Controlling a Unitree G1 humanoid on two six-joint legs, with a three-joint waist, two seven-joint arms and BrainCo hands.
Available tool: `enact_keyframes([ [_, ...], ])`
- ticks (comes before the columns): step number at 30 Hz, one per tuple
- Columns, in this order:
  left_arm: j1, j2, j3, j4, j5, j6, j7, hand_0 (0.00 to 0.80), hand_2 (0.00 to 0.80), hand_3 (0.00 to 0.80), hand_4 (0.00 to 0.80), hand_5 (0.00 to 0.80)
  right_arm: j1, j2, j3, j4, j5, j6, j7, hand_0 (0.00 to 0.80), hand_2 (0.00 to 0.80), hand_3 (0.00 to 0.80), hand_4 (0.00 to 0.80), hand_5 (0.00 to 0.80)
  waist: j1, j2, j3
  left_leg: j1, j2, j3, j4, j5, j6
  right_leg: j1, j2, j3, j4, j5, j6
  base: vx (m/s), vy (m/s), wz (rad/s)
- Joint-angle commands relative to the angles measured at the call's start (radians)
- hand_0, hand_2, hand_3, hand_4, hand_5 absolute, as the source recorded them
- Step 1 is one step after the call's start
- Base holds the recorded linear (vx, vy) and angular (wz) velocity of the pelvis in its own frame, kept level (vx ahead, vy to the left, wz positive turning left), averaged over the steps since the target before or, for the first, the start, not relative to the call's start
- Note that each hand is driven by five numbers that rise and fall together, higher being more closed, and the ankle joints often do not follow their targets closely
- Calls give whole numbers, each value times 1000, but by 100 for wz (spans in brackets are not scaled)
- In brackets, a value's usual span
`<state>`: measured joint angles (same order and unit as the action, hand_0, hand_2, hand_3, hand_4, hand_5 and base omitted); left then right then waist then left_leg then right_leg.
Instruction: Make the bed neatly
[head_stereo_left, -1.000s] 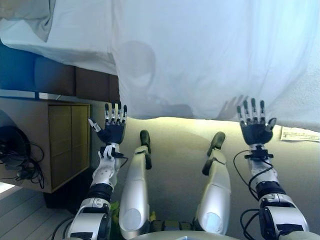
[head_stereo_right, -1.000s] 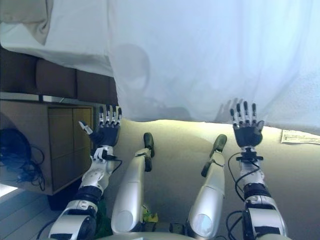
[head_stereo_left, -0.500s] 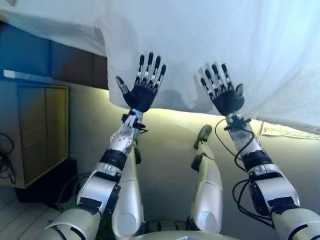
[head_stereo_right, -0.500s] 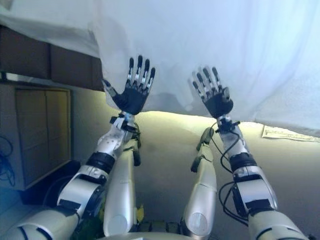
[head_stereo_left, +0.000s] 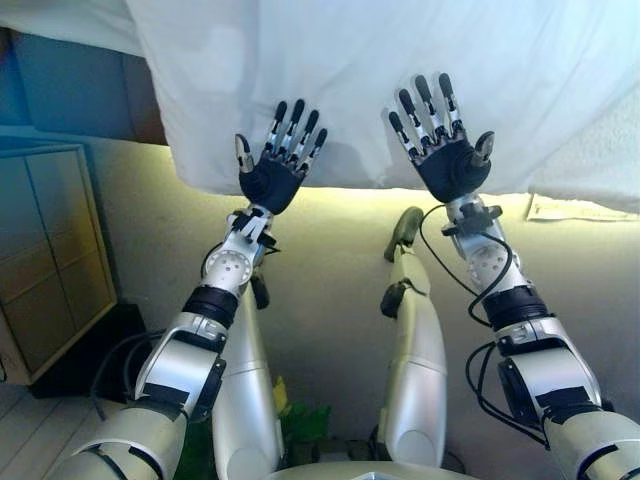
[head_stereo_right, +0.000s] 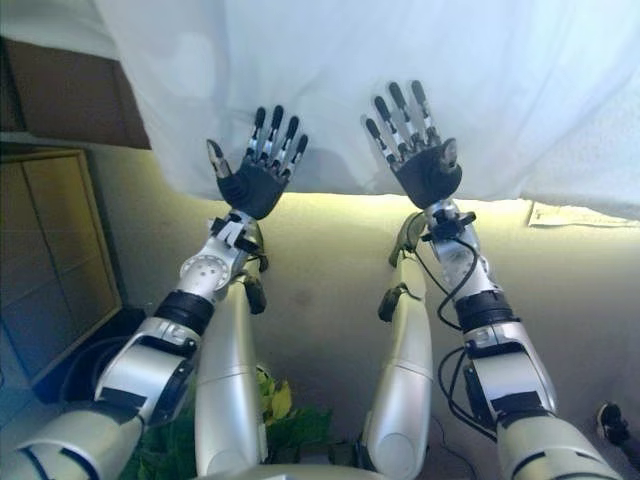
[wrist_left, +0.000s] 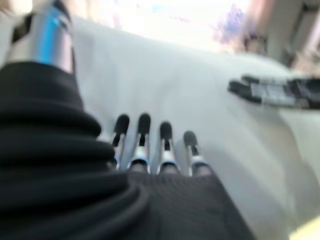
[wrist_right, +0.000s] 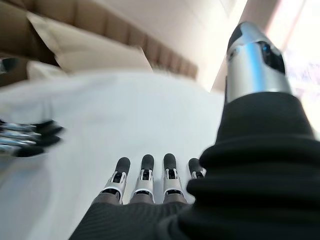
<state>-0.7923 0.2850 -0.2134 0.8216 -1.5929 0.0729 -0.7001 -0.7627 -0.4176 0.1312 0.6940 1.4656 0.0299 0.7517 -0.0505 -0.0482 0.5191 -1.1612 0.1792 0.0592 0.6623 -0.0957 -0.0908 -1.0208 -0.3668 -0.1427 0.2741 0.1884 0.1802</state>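
Observation:
A white sheet (head_stereo_left: 400, 60) covers the bed and hangs over its near edge, filling the top of both eye views. My left hand (head_stereo_left: 272, 182) is open with straight fingers, palm up, held at the sheet's hanging hem. My right hand (head_stereo_left: 448, 165) is open too, fingers spread, a little higher against the sheet's overhang. Neither hand holds cloth. In the right wrist view the sheet (wrist_right: 125, 110) stretches flat past my fingers (wrist_right: 145, 175) toward a beige pillow (wrist_right: 95, 55) by the headboard. The left wrist view shows my fingers (wrist_left: 150, 145) over the sheet (wrist_left: 190, 90).
A wooden cabinet (head_stereo_left: 40, 260) stands on the floor at the left. The brown bed frame (head_stereo_right: 70, 95) shows under the sheet at the upper left. A slip of paper (head_stereo_left: 575, 208) lies on the beige floor at the right, under the sheet's edge.
Both hands have stayed at the sheet's hanging edge and come closer together. The camera has shifted, so the cabinet and bed frame sit further left.

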Motion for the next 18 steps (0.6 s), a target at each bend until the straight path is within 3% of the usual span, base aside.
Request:
enact_keyframes([
  [1, -41, 2, 35, 44, -10, 4, -9, 0, 0, 0, 0, 0, 11, -89, -18, 6, 43, 23, -20, 0, 0, 0, 0, 0, 21, 67, 1, -2, 17, -50, -106, 128, -82, -48, -72, 62, 88, 30, 79, -74, 92, -14],
  [7, -60, 17, 42, 127, -16, -1, 13, 0, 0, 0, 0, 0, -12, -119, -46, 184, 53, 58, -40, 0, 0, 0, 0, 0, 19, 102, 1, -29, 19, -42, -133, 145, -92, -100, -78, 75, 89, 29, 82, -58, 73, -8],
  [8, -66, 22, 47, 135, -12, -2, 16, 0, 0, 0, 0, 0, -15, -125, -61, 209, 50, 61, -41, 0, 0, 0, 0, 0, 16, 109, 1, -56, 17, -35, -143, 170, -87, -131, -82, 74, 77, 51, 77, -43, 77, 2],
  [12, -41, 24, 55, 149, -8, -20, 43, 0, 0, 0, 0, 0, 19, -141, -89, 267, 51, 63, -40, 0, 0, 0, 0, 0, 13, 122, 1, -61, 21, -37, -133, 150, -93, -149, -78, 96, 96, 27, 80, -47, 77, 0],
  [18, 0, 27, 93, 209, 5, -91, 248, 0, 0, 0, 0, 0, 108, -174, -175, 418, 76, 101, -124, 0, 0, 0, 0, 0, 9, 133, 1, -96, 22, -16, -75, 138, -81, -192, -91, 114, 167, 11, 69, -53, 64, 0],
])
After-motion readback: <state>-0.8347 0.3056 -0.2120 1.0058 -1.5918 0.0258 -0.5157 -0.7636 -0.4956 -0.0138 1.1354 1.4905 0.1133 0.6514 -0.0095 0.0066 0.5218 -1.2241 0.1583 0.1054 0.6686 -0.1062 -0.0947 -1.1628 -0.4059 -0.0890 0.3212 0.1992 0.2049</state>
